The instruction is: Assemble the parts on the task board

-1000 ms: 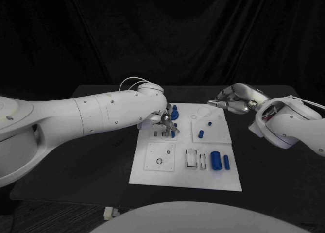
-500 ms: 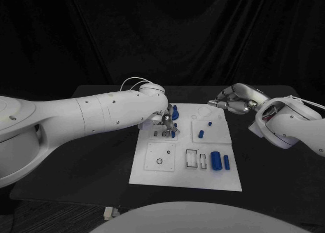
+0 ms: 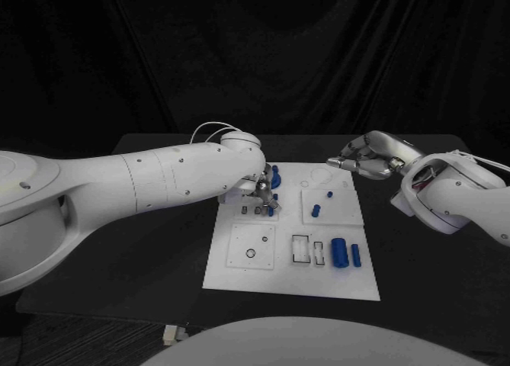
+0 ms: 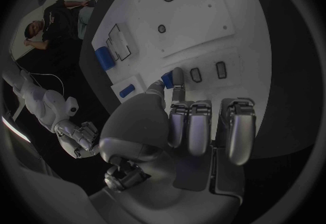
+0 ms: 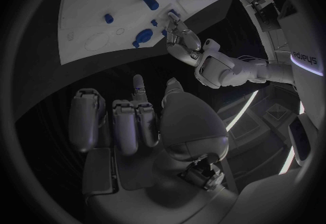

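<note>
The left robot hand (image 3: 258, 194) pinches a small blue part (image 4: 166, 78) between thumb and fingertip, low over the far-left corner of the task board (image 3: 293, 282) — a seating step, I judge, calling for straight alignment and a gentle press. The right robot hand (image 3: 363, 162) hovers curled, holding nothing. "sharpa" — possibly — shows on equipment in the right wrist view.

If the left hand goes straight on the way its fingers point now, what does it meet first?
Most likely the task board itself: the left hand pinches a small blue part just above it, beside two small dark slots. How close it is to the board is unclear.
</note>
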`<move>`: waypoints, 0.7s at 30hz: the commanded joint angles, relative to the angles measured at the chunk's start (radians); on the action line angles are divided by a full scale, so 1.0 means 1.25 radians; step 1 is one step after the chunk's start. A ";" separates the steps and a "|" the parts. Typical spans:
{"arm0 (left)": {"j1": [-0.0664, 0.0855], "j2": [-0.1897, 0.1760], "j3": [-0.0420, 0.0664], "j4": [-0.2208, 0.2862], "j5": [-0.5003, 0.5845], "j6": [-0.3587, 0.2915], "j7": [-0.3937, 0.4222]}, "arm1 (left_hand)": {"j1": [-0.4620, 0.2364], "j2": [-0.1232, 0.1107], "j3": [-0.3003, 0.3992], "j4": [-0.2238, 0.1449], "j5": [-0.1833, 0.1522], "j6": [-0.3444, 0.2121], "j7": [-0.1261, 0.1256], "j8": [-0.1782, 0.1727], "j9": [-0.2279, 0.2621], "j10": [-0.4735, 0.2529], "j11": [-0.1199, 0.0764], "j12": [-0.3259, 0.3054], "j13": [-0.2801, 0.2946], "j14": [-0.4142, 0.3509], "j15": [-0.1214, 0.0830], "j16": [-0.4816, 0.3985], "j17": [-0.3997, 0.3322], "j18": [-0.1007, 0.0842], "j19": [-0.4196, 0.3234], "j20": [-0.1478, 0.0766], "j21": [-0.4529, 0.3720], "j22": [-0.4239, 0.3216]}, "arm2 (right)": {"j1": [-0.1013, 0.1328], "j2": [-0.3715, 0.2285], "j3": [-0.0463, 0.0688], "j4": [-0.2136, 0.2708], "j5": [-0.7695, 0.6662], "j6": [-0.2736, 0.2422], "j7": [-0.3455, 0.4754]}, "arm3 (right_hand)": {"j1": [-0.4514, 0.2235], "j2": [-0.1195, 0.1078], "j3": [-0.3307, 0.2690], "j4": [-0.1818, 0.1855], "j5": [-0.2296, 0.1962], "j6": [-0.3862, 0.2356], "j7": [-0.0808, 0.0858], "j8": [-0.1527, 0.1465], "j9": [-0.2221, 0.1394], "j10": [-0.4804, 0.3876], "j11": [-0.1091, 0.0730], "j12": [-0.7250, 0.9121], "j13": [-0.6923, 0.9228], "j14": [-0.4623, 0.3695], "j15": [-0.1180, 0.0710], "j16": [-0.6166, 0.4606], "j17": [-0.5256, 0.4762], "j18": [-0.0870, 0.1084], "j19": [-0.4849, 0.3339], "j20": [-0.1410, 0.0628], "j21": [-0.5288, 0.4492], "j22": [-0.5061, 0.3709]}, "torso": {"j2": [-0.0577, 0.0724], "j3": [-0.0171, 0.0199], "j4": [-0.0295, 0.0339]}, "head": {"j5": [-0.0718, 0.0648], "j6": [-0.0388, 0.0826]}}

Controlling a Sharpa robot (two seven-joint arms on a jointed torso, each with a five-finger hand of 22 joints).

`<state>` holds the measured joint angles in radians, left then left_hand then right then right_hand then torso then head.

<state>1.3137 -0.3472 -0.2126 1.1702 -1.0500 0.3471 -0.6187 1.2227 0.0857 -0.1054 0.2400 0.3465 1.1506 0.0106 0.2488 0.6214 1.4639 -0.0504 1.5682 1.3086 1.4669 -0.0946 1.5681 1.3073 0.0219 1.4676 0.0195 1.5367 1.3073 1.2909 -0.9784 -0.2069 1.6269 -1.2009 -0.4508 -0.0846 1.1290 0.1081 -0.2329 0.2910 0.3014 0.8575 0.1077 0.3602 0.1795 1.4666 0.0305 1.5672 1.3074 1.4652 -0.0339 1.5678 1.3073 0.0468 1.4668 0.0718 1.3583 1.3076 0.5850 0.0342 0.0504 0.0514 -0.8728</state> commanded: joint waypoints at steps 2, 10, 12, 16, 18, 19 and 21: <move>-0.002 0.003 0.001 -0.001 0.002 0.008 0.004 | 0.011 0.001 0.007 -0.003 0.005 -0.004 0.001 -0.003 0.001 0.086 -0.006 0.002 0.210 0.083 -0.006 0.002 0.211 -0.006 0.052 -0.006 -0.003 0.178 | -0.002 0.000 0.001 -0.002 -0.002 0.004 -0.009 | 0.004 0.002 -0.007 0.000 0.005 0.006 0.001 0.003 0.001 0.083 0.001 0.003 0.211 0.083 0.000 0.000 0.204 0.007 -0.002 0.004 -0.005 0.151 | 0.000 0.0001 0.0001 | 0.001 0.000; -0.005 0.005 0.001 -0.005 0.002 0.004 0.004 | 0.023 -0.002 0.020 -0.011 0.012 -0.005 0.000 -0.007 0.000 0.086 -0.007 0.002 0.210 0.083 -0.007 0.002 0.211 -0.006 0.052 -0.006 -0.004 0.178 | -0.002 0.001 0.001 -0.003 -0.002 0.006 -0.008 | 0.005 0.002 -0.007 0.000 0.006 0.007 0.001 0.004 0.001 0.083 0.001 0.003 0.211 0.083 0.000 0.000 0.203 0.007 -0.003 0.004 -0.008 0.150 | 0.000 -0.0002 0.0002 | 0.003 0.000; -0.006 0.005 0.001 -0.005 0.002 0.002 0.004 | 0.033 -0.005 0.029 -0.019 0.020 -0.005 0.000 -0.009 0.000 0.086 -0.007 0.002 0.210 0.083 -0.007 0.002 0.211 -0.006 0.052 -0.007 -0.004 0.178 | -0.002 0.001 0.001 -0.003 -0.002 0.006 -0.008 | 0.006 0.003 -0.008 0.000 0.007 0.008 0.000 0.005 0.002 0.083 0.001 0.003 0.211 0.083 0.000 -0.001 0.203 0.008 -0.004 0.003 -0.009 0.150 | 0.000 0.0001 0.0000 | 0.003 0.000; -0.007 0.006 0.001 -0.005 0.002 0.002 0.004 | 0.049 -0.009 0.047 -0.032 0.021 -0.006 -0.001 -0.013 0.000 0.086 -0.008 0.002 0.210 0.083 -0.008 0.002 0.211 -0.006 0.052 -0.007 -0.004 0.178 | -0.002 0.001 0.001 -0.003 -0.002 0.007 -0.008 | 0.007 0.003 -0.009 -0.001 0.007 0.009 0.000 0.006 0.002 0.083 0.000 0.003 0.211 0.082 -0.001 -0.001 0.201 0.008 -0.005 0.003 -0.011 0.149 | 0.000 -0.0001 0.0001 | 0.005 0.000; -0.007 0.005 0.001 -0.004 0.002 0.000 0.004 | 0.052 -0.010 0.053 -0.035 0.020 -0.006 -0.001 -0.014 0.000 0.086 -0.008 0.002 0.210 0.083 -0.008 0.002 0.211 -0.006 0.052 -0.007 -0.005 0.178 | -0.002 0.001 0.001 -0.003 -0.002 0.007 -0.008 | 0.008 0.003 -0.009 -0.001 0.008 0.010 -0.001 0.007 0.003 0.083 0.000 0.003 0.211 0.082 -0.001 -0.002 0.199 0.009 -0.006 0.003 -0.014 0.148 | 0.000 0.0001 0.0002 | 0.004 0.000; -0.007 0.004 0.001 -0.003 0.002 -0.002 0.004 | 0.054 -0.012 0.056 -0.037 0.020 -0.006 -0.001 -0.014 0.000 0.086 -0.008 0.002 0.210 0.083 -0.008 0.002 0.211 -0.006 0.052 -0.007 -0.005 0.178 | -0.002 0.000 0.001 -0.003 -0.002 0.007 -0.008 | 0.008 0.003 -0.009 -0.001 0.008 0.010 -0.001 0.007 0.003 0.083 0.000 0.003 0.211 0.082 -0.001 -0.002 0.199 0.009 -0.006 0.003 -0.014 0.148 | 0.000 -0.0001 0.0001 | 0.004 0.000; -0.007 0.002 0.001 -0.001 0.002 -0.005 0.003 | 0.060 -0.014 0.065 -0.042 0.021 -0.006 -0.001 -0.016 0.000 0.086 -0.008 0.002 0.210 0.083 -0.008 0.002 0.211 -0.006 0.052 -0.007 -0.005 0.178 | -0.002 0.000 0.001 -0.003 -0.002 0.007 -0.008 | 0.009 0.003 -0.010 -0.001 0.009 0.010 -0.001 0.007 0.003 0.083 0.000 0.003 0.211 0.081 -0.001 -0.003 0.197 0.009 -0.007 0.003 -0.016 0.148 | 0.000 -0.0002 0.0001 | 0.004 0.000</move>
<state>1.3091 -0.3442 -0.2113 1.1654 -1.0499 0.3459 -0.6188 1.2850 0.0659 -0.0311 0.1879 0.3708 1.1489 0.0128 0.2322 0.6212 1.4650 -0.0500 1.5683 1.3090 1.4632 -0.0980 1.5681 1.3081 0.0219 1.4639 0.0158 1.5367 1.3073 1.2909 -0.9774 -0.2069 1.6229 -1.2009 -0.4470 -0.0845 1.1321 0.1112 -0.2385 0.2910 0.3053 0.8645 0.1076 0.3639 0.1824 1.4665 0.0305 1.5673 1.3073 1.4652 -0.0339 1.5678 1.3073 0.0468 1.4632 0.0754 1.3410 1.3074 0.5848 0.0341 0.0505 0.0571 -0.8728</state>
